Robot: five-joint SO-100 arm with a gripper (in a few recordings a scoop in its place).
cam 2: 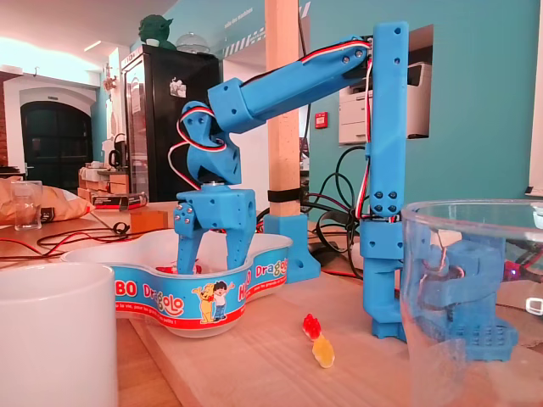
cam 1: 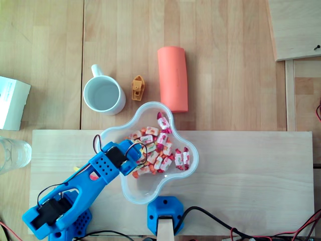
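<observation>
Two fingers of the gripper [cam 2: 209,264] stand spread, tips lowered inside the clear candy bowl [cam 1: 131,193] at lower centre. In the overhead view the wrapped candies [cam 1: 159,148] lie heaped just right of those tips.

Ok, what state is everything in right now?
Bowl: upright, partly filled with wrapped sweets.
Gripper: fingers open, inside the bowl.
Mug: upright, looks empty.
Orange roll: lying on its side.
Toy boat: upright.
Glass: upright.
</observation>
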